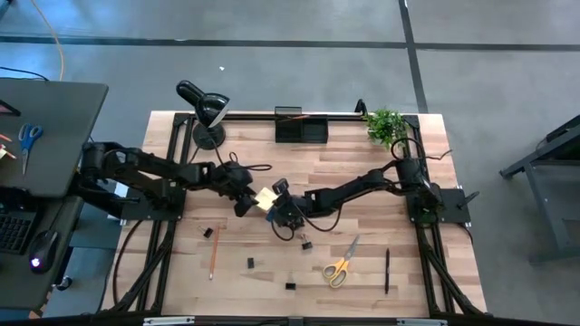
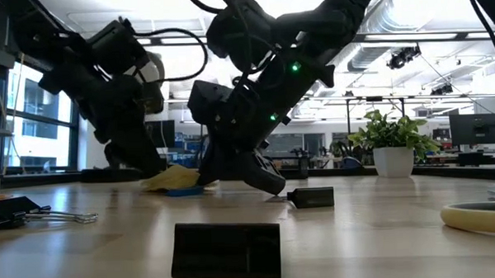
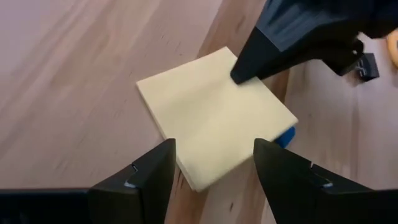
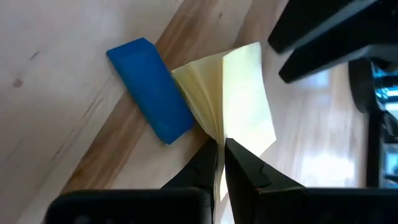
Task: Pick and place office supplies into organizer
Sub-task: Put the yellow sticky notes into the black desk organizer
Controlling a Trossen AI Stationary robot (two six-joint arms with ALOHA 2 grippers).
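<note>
Barely begun: right pincer (image 4: 221, 155) clamped on the yellow sticky-note pad (image 4: 239, 93); left pincer (image 3: 211, 168) apart beside it (black rectangular organizer (image 1: 301, 129) looks empty, supplies scattered on the worktop (image 1: 181, 272)).

The sticky-note pad (image 4: 239, 93) is pale yellow and plain, and the eraser (image 4: 149, 87) touching its edge is solid bright blue. Both grippers, left (image 3: 211, 165) and right (image 4: 221, 163), are matte black. Under the pad the table (image 1: 254, 290) is light wood in long planks, with a darker brown strip passing beneath pad and eraser. Well apart from the pad, the scissors (image 1: 341, 263) have yellow handles and grey blades, the pencil (image 1: 213, 256) is orange, the pen (image 1: 387, 270) black, the organizer (image 1: 301, 127) black, and the plant (image 1: 386, 124) green.
</note>
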